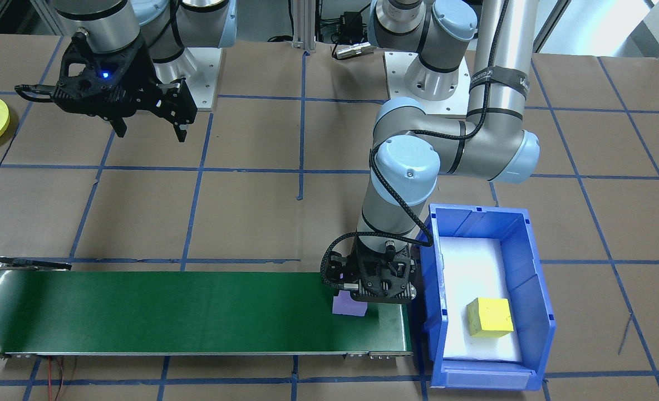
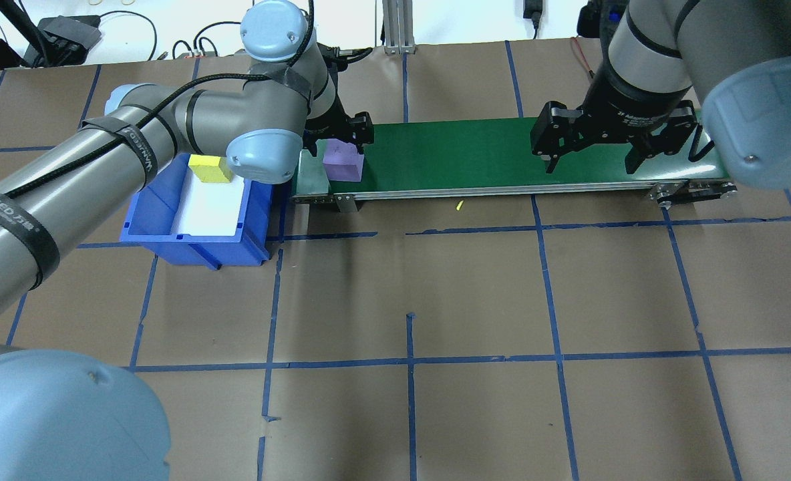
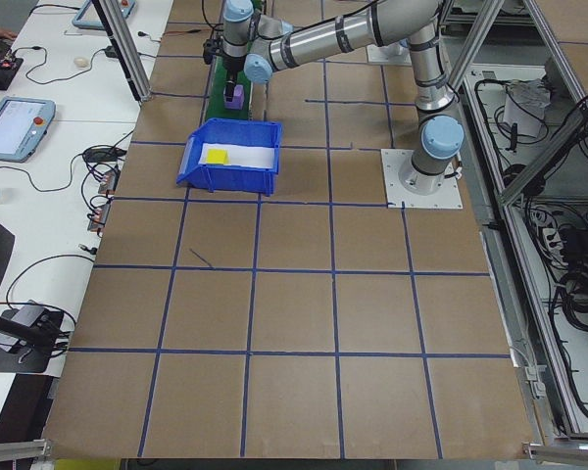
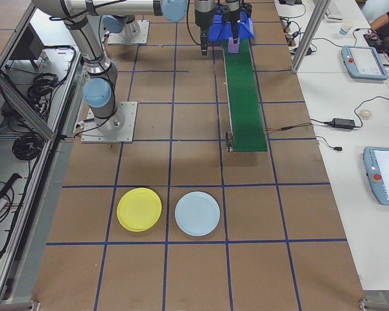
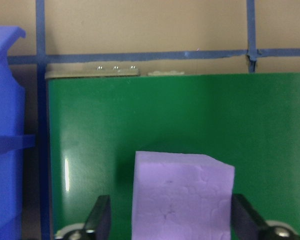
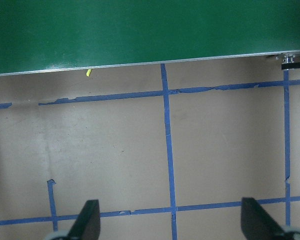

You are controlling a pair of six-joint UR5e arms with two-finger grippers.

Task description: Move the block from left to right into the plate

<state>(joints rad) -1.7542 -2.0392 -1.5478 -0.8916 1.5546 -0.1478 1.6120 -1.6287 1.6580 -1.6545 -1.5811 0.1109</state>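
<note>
Two blocks (purple (image 1: 349, 307), yellow (image 1: 490, 317))

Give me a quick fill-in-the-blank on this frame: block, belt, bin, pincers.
1. The purple block sits on the ____ conveyor belt.
2. The yellow block lies inside the ____ bin.
3. The left pincer straddles the ____ block.
4. The right pincer is open and holds ____.

Missing words: green; blue; purple; nothing
</note>
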